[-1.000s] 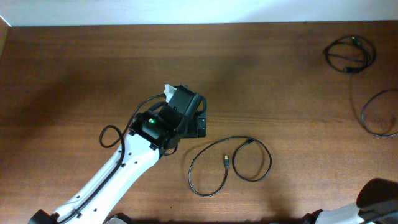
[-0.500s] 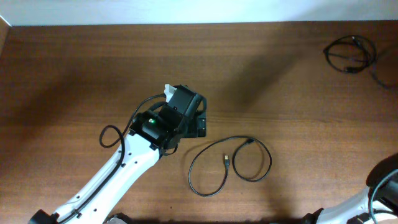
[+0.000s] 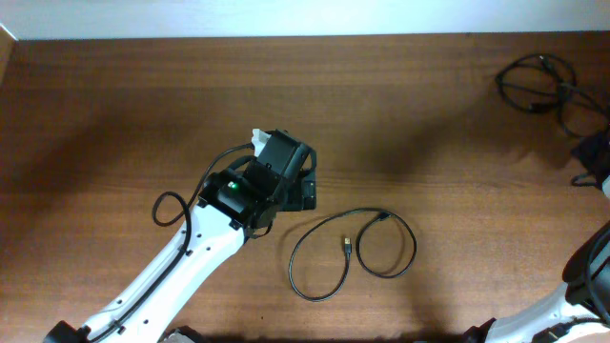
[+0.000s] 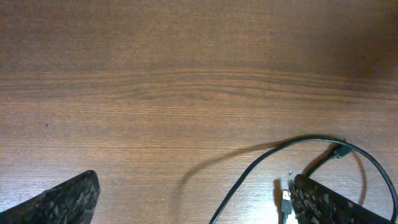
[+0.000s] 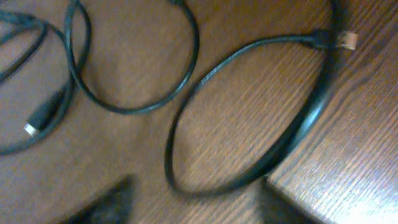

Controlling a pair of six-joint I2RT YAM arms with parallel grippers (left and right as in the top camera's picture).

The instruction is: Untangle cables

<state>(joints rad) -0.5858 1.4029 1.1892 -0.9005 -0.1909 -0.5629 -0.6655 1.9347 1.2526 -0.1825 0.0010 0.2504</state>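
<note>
One of the cables [image 3: 324, 250] lies as a loose loop on the wooden table, just right of my left gripper [image 3: 307, 187]. In the left wrist view that gripper [image 4: 196, 182] is open and empty. The cable [image 4: 261, 163] curves past its right finger [image 4: 329, 204], with a small plug [image 4: 285, 203] beside it. More cables [image 3: 536, 80] sit coiled at the far right corner, with another loop [image 3: 583, 112] next to them. My right gripper [image 3: 593, 152] hovers just in front of that loop. In its blurred wrist view the right gripper [image 5: 194, 186] is open, and the loop [image 5: 186, 106] lies on the table ahead of it.
The left arm [image 3: 172, 267] reaches in from the front left, its own thicker black cable [image 3: 172, 208] bulging beside it. A lighter patch of glare lies on the table [image 5: 348, 168] at the lower right of the right wrist view.
The right arm swung from the front right corner up along the right edge, taking the right-hand loop to the far coil. Its gripper has opened and let go. The left arm stayed still.
</note>
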